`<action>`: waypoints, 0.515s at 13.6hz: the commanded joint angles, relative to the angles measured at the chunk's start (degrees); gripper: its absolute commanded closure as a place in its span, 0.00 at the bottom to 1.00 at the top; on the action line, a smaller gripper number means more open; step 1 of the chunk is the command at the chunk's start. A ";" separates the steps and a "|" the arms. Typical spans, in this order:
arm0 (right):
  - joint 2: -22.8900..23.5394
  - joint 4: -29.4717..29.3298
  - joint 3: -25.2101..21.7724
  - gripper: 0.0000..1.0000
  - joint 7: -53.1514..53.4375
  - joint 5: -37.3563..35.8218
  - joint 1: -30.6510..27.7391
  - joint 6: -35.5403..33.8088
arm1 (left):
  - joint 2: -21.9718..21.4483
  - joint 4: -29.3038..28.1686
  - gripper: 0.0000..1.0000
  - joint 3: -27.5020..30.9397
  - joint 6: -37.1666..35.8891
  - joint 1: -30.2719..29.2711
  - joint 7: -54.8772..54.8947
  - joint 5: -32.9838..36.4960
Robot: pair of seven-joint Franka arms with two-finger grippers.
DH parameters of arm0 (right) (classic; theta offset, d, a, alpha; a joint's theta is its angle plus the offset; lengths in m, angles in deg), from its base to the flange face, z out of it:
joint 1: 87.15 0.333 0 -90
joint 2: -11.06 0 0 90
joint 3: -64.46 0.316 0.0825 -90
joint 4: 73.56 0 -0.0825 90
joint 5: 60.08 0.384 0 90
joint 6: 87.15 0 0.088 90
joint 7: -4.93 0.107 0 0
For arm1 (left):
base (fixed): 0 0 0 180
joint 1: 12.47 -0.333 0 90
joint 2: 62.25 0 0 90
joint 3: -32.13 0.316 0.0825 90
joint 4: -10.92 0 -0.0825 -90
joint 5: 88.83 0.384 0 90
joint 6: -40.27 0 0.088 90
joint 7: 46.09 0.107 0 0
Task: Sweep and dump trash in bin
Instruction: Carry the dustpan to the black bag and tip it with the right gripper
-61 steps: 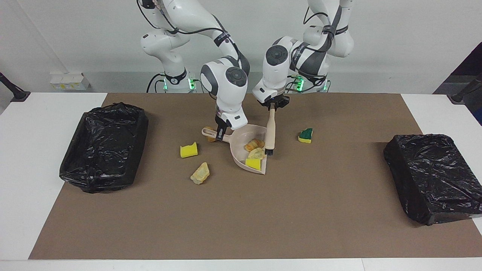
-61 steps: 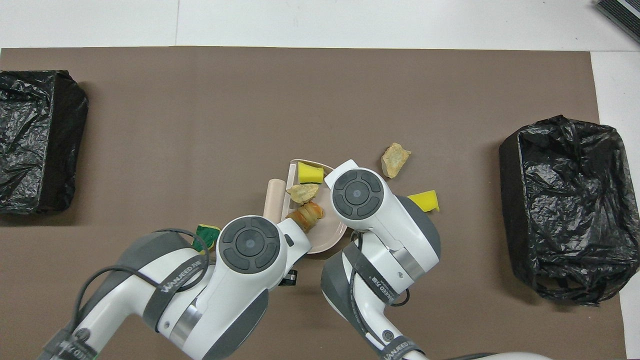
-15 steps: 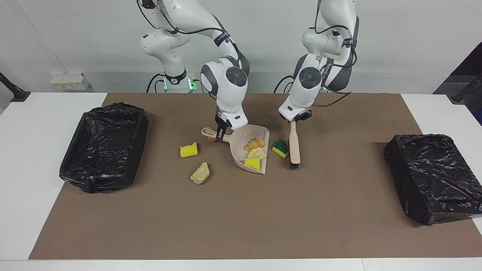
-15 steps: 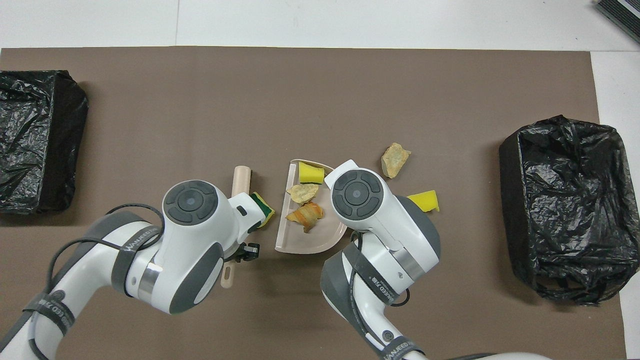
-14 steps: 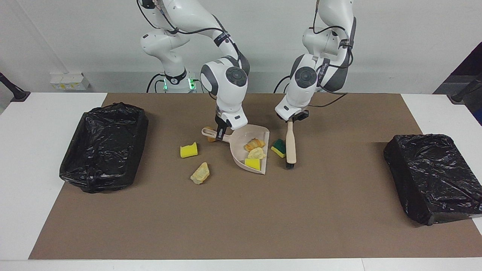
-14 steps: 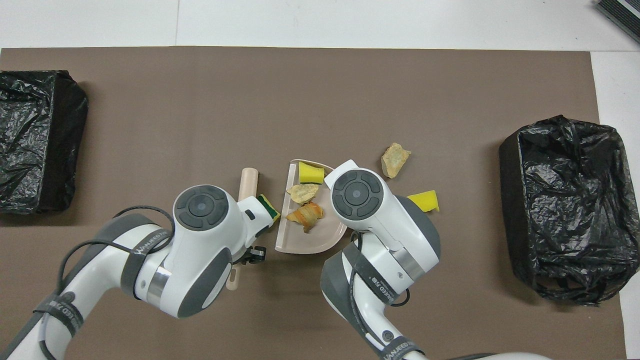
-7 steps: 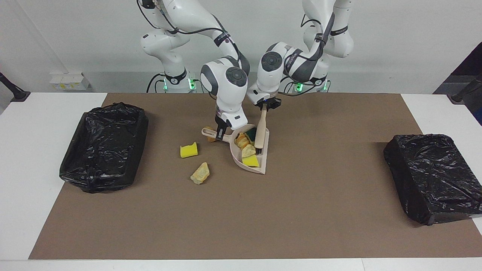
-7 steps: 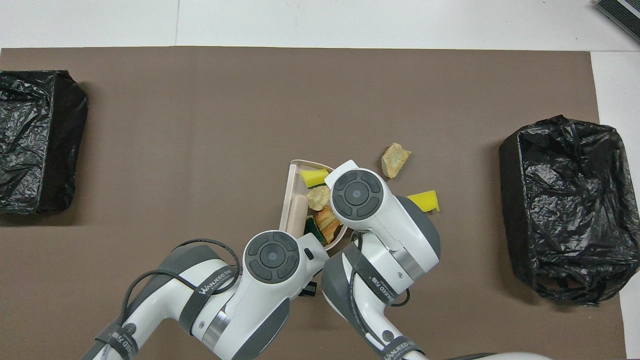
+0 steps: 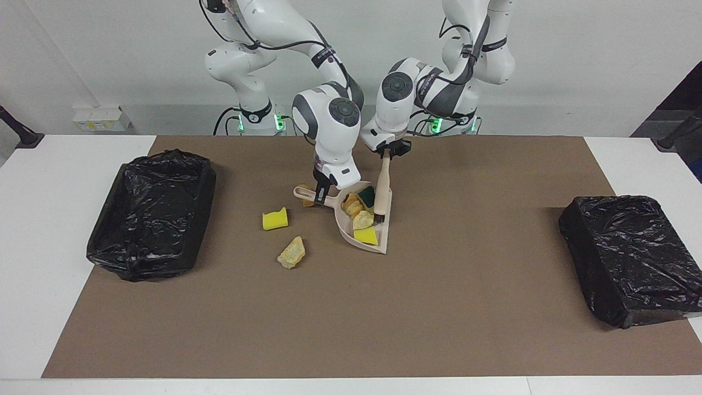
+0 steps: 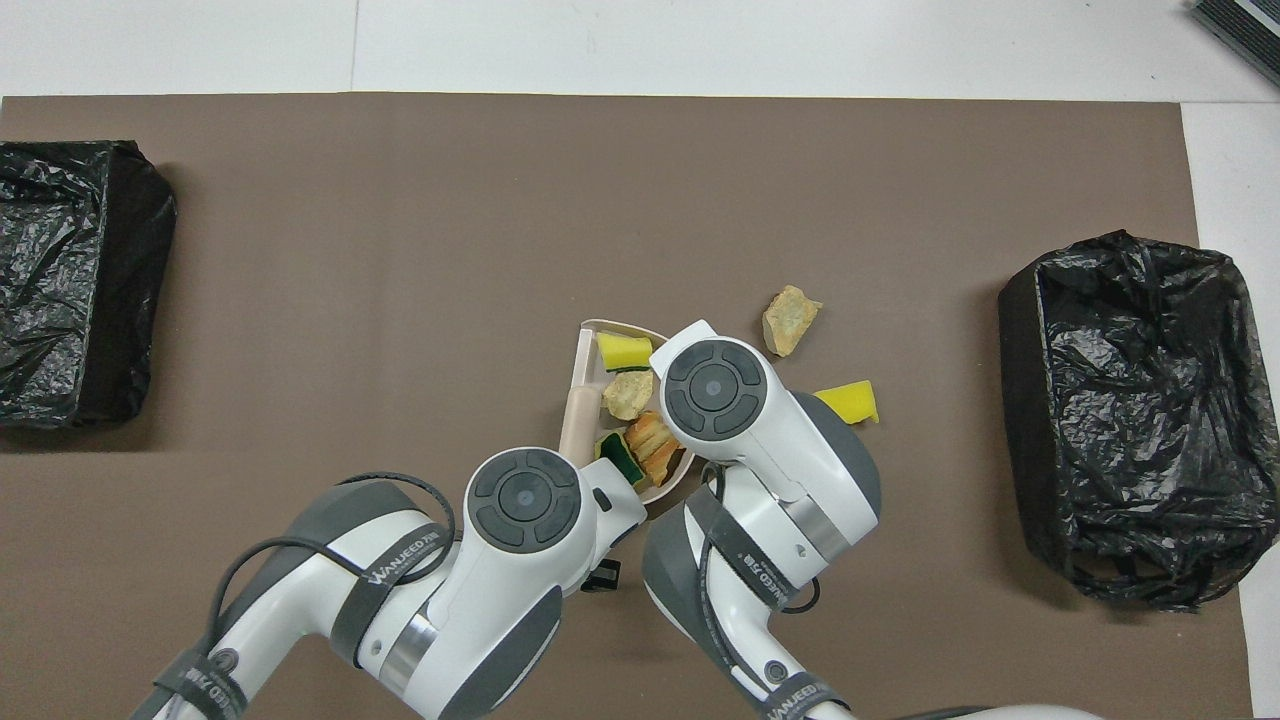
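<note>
I'm working in a robotics lab, not a home. My two white arms are bolted at the edge of a plain white table (image 9: pixel 33 230) against a bare white wall (image 9: pixel 576 55), green status lights glowing at their bases. A brown paper mat (image 9: pixel 351 307) covers the worktop, with a black-bag-lined bin (image 9: pixel 151 214) staged at each end, cables looping along my arms.
</note>
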 commanded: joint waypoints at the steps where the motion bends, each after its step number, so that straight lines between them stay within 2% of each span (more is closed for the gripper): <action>1: -1.78 1.47 0.38 1.00 -0.25 -0.99 -0.49 -0.74 | -4.90 -0.04 1.00 -0.07 -3.70 -2.47 -0.34 1.81; 3: -2.57 1.38 0.38 1.00 -0.34 -0.55 -0.93 -0.83 | -7.18 1.80 1.00 -0.15 -5.71 -5.18 0.18 1.82; 5: -3.27 1.39 0.38 1.00 -0.34 -0.46 -1.29 -0.83 | -7.89 3.04 1.00 0.02 -10.27 -5.55 0.36 2.17; 7: -4.59 1.38 0.38 1.00 -0.78 -0.29 -2.51 -1.36 | -8.25 2.95 1.00 0.72 -10.64 -5.90 0.45 3.40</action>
